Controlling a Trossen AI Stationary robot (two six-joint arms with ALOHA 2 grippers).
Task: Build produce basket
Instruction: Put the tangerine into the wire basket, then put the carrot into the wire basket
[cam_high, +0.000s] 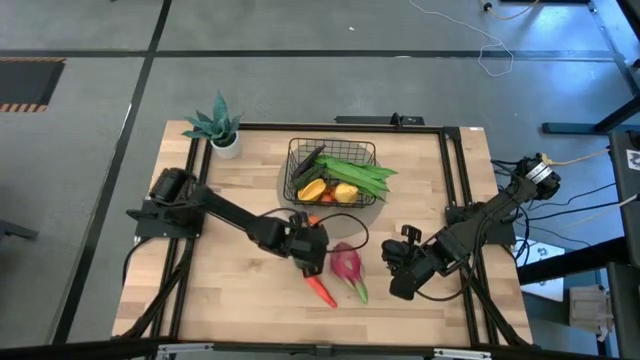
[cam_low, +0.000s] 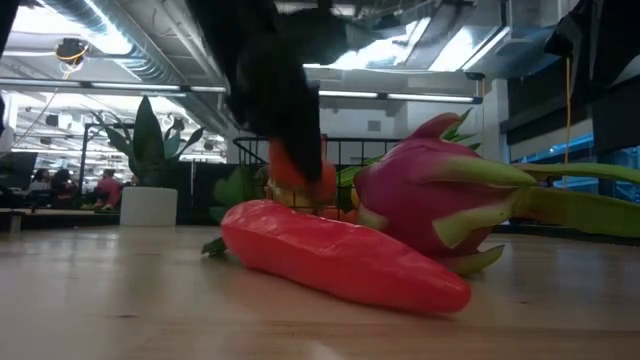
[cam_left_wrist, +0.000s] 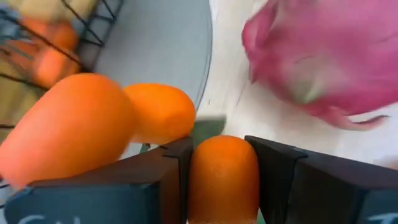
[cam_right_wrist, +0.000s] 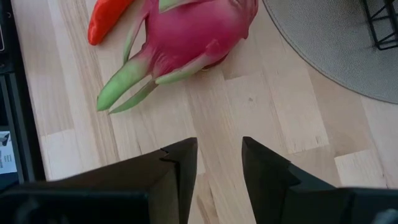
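Note:
My left gripper (cam_high: 312, 256) is shut on a small orange toy fruit (cam_left_wrist: 224, 174) just near of the grey mat (cam_high: 352, 212). A red-orange carrot (cam_high: 321, 290) and a pink dragon fruit (cam_high: 346, 264) lie on the table beside it. The black wire basket (cam_high: 298, 160) rests on the mat and holds green bean pods (cam_high: 360, 172), a yellow mango (cam_high: 345, 192) and an orange fruit (cam_high: 312, 190). My right gripper (cam_high: 390, 262) is open and empty to the right of the dragon fruit (cam_right_wrist: 186, 31). My left gripper pinches the small orange fruit by its two sides (cam_left_wrist: 198, 180) between its two fingers, coming slanting down from the table's left. In the low view the fruit (cam_low: 298, 175) shows under the fingers, behind the carrot (cam_low: 340, 255). It is lifted clear.
Two more orange fruits (cam_left_wrist: 62, 137) (cam_left_wrist: 163, 112) hang from my left gripper in one bunch with the held one. A teal potted plant (cam_high: 222, 128) stands at the far left corner. Black frame rails (cam_high: 455, 180) run along the table's sides.

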